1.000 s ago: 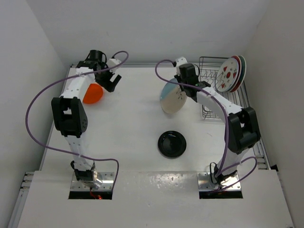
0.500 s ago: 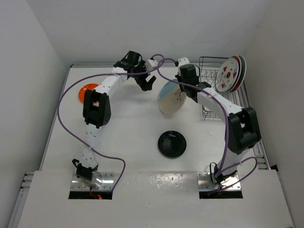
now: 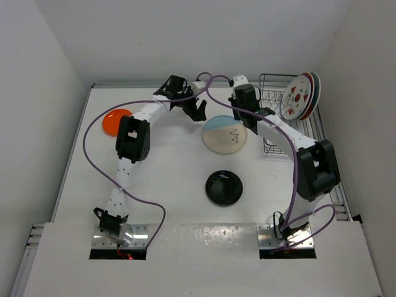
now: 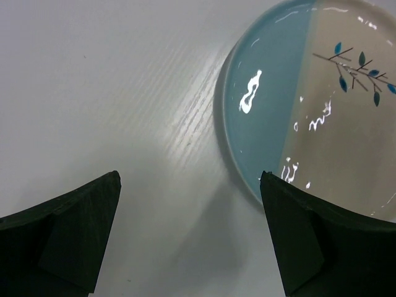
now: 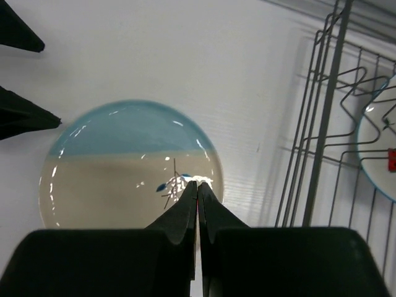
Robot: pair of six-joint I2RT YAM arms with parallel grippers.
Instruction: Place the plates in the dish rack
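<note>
The cream-and-blue plate with the sprig [image 3: 224, 135] lies flat on the table; it also shows in the left wrist view [image 4: 309, 105] and the right wrist view [image 5: 124, 167]. My left gripper [image 3: 198, 110] [image 4: 190, 185] is open and empty, just left of the plate's blue rim. My right gripper [image 3: 237, 117] [image 5: 198, 184] is shut, its tips over the plate's right part with nothing between them. The dish rack [image 3: 272, 83] [image 5: 322, 124] holds the watermelon plate [image 3: 298, 96] [image 5: 380, 142] and red plates [image 3: 315, 93] upright. The orange plate [image 3: 116, 120] and the black plate [image 3: 224, 187] lie on the table.
The left arm stretches across the far side of the table, its purple cable looping over the left half. The left gripper's fingers [image 5: 25, 114] show at the left edge of the right wrist view. White walls close in the far, left and right sides.
The left arm swung from the orange plate at far left to beside the cream-and-blue plate. That plate went from tilted on edge to lying flat. The orange plate now lies flat.
</note>
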